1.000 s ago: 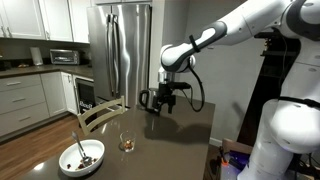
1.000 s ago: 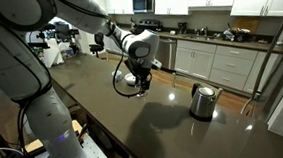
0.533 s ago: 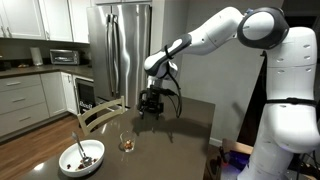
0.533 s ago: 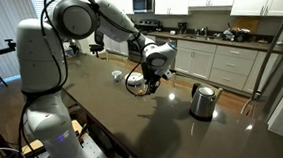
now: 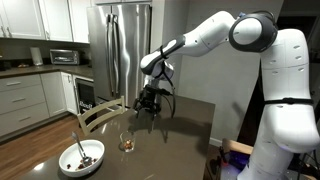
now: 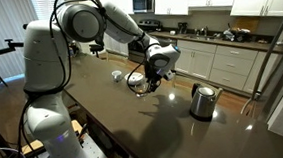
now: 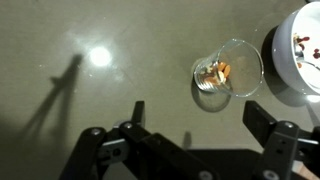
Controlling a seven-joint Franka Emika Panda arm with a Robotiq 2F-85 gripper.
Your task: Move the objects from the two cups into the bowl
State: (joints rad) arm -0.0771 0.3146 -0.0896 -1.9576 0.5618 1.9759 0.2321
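The clear glass tumbler (image 5: 127,144) stands on the dark table and holds brown-orange bits (image 7: 212,72). In the wrist view the tumbler (image 7: 228,67) lies just ahead of my open, empty gripper (image 7: 200,125), a little to the right of it. The wide white bowl (image 5: 80,157), with a thin utensil sticking out, sits near the table's long edge. Its rim (image 7: 290,70) shows at the wrist view's right edge, with a few bits inside. A small whitish cup (image 6: 117,76) stands beyond the bowl (image 6: 134,82). The gripper (image 5: 150,104) hovers above the table, and it also shows in an exterior view (image 6: 152,81).
A steel kettle (image 6: 202,101) with a black handle stands on the table away from the cups. A wooden chair (image 5: 100,113) is at the table's far side, with a steel fridge (image 5: 122,45) behind. Kitchen counters line the walls.
The arm has swung the gripper across the table toward the tumbler and bowl. The gripper stays open and empty. The cups and bowl have not moved.
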